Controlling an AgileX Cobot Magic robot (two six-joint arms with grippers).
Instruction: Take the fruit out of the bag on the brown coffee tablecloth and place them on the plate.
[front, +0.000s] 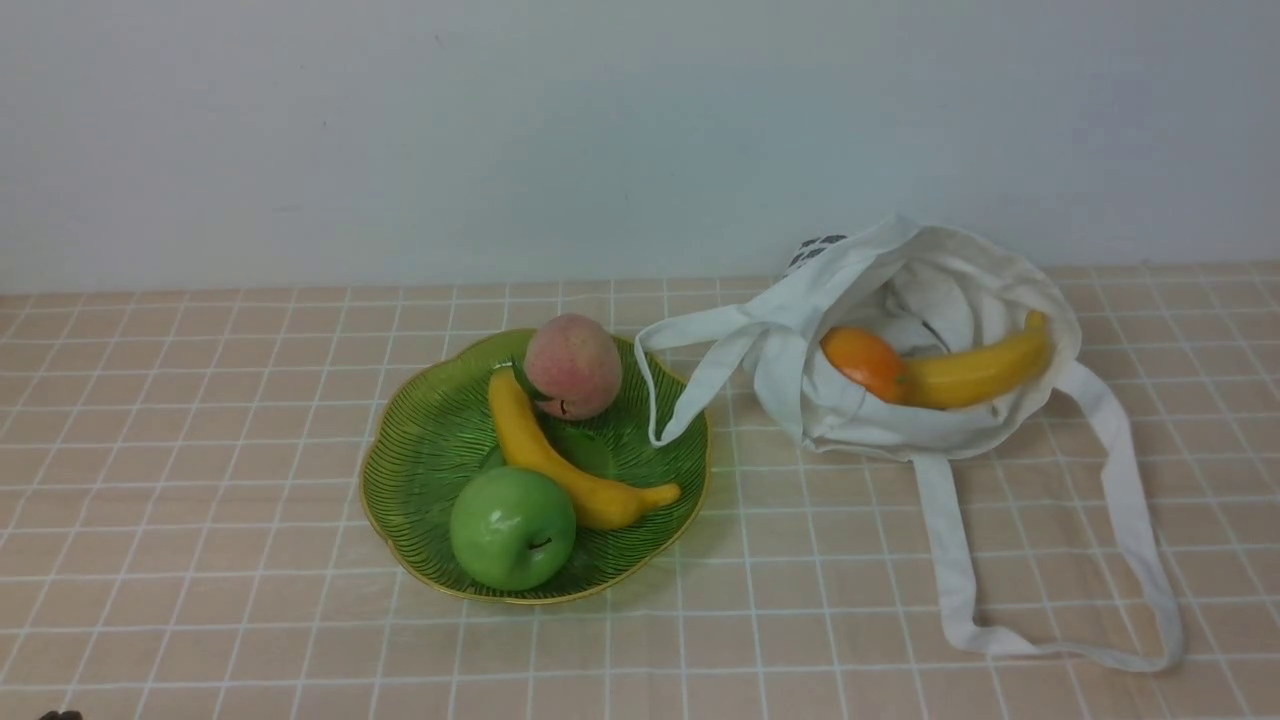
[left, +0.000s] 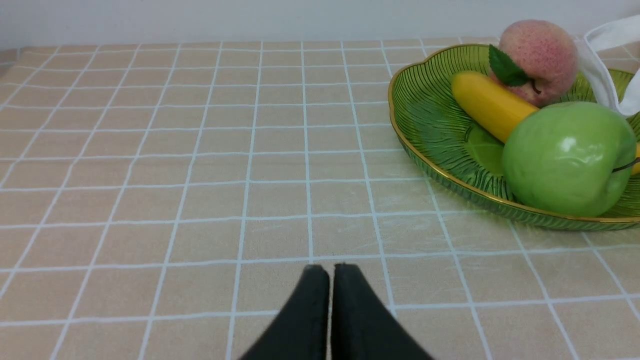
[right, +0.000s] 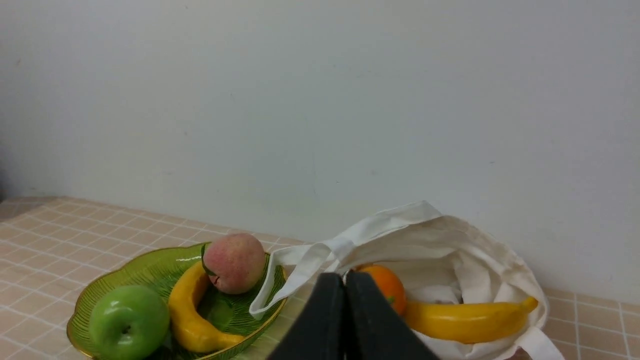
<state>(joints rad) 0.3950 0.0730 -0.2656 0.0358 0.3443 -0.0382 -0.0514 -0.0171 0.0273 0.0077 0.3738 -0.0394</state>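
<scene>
— Where is your fruit?
— Two pieces lie in the bag (front: 960, 270). A small round orange (front: 862, 362) sits at nine o'clock of its mouth, touching a smooth curved banana (front: 975, 372) that runs toward three o'clock.
— And your plate?
— The plate (front: 420, 470) is ribbed green glass with a wavy gold rim. It lies at nine o'clock from the soft white cloth bag, on the tan gridded tablecloth (front: 200, 400). It carries a speckled peach (front: 572, 365) at twelve o'clock, a glossy green apple (front: 512, 527) at six, and a second banana (front: 560, 465) between them. One flat strap (front: 700, 323) droops over the rim at two o'clock.
— Your grippers?
— Your left gripper (left: 330, 270) has its black fingers pressed together and holds nothing. Your right gripper (right: 345, 279) is the same, fingers together and empty.
</scene>
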